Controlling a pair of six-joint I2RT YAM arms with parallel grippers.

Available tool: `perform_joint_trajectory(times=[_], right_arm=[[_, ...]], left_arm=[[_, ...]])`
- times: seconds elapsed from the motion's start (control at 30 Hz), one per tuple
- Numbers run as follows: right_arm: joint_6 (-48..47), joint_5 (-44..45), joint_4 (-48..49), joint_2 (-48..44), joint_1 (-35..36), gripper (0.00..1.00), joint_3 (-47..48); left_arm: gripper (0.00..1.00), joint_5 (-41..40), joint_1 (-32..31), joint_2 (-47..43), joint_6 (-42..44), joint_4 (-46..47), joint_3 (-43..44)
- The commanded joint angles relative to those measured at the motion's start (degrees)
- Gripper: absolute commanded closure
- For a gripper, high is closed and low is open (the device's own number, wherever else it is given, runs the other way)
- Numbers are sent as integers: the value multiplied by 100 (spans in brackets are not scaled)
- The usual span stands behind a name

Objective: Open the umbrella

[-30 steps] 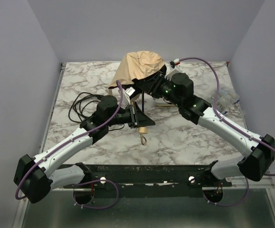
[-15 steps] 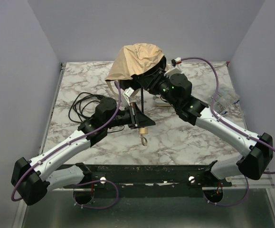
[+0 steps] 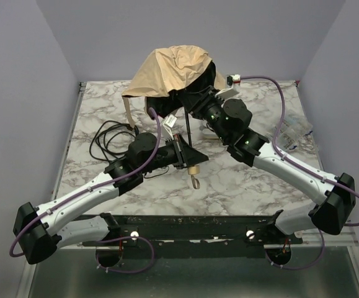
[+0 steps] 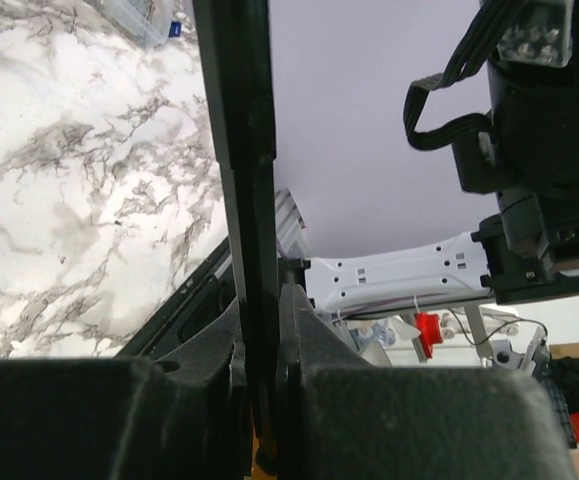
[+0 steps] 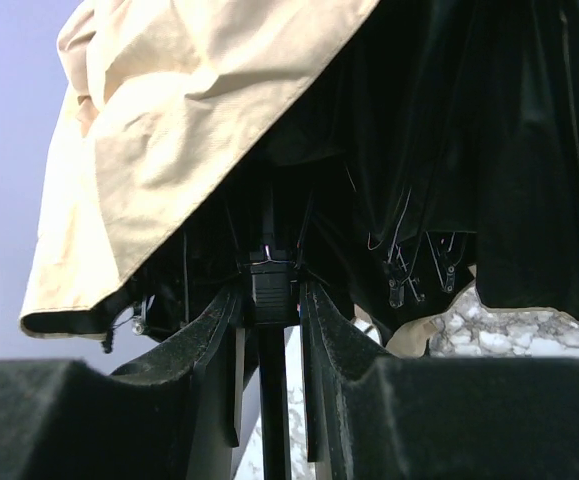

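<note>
The table [image 3: 241, 186] was white and grey marble, with plain pale walls all around it.

The left gripper [image 4: 261, 330] was pressed together on the thin black shaft [image 4: 239, 150], low down, just above the little tan handle [image 3: 193, 167]. The right gripper [image 5: 272, 300] was higher up. Its two fingers pinched the black slider [image 5: 272, 285] on the same shaft, right under the cloth. So both arms held the umbrella [image 3: 170, 71] up in the air, and it did not touch the table.

I think the job was about half done. The tan top had puffed out and lifted, and the black inside [image 5: 469, 150] showed under it. But the cloth was floppy and wrinkled, and one side hung down lower than the other. The thin ribs [image 5: 399, 260] pointed down, not out. It looked like the slider had to go further up the shaft before the top could be tight and round. I could not tell how far it had left to go.

The umbrella's top sat above and behind both grippers, near the back of the table. The shaft ran from the left gripper up to the right one. A small loop [image 3: 196, 183] hung below the handle, and a tan strap [image 3: 128, 113] hung from the cloth's left edge.

Black cables [image 3: 108, 133] lay on the table, off to the left.
</note>
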Motion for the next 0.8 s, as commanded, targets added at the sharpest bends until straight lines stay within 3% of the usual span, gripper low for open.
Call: perform_joint_trajectory(times=[0.0,0.5,0.77], right_arm=[[-254,2372,2006,75,-499,99,65],[-1719,3267,4261,419,-506,99,240],[-2061,3237,4507,546,-660,99,630]], left_arm=[[100,675,-759,21,695,-198,153],[100,505,-1210,339,770,-252,183],[100,457,-1364,475,749,-228,168]])
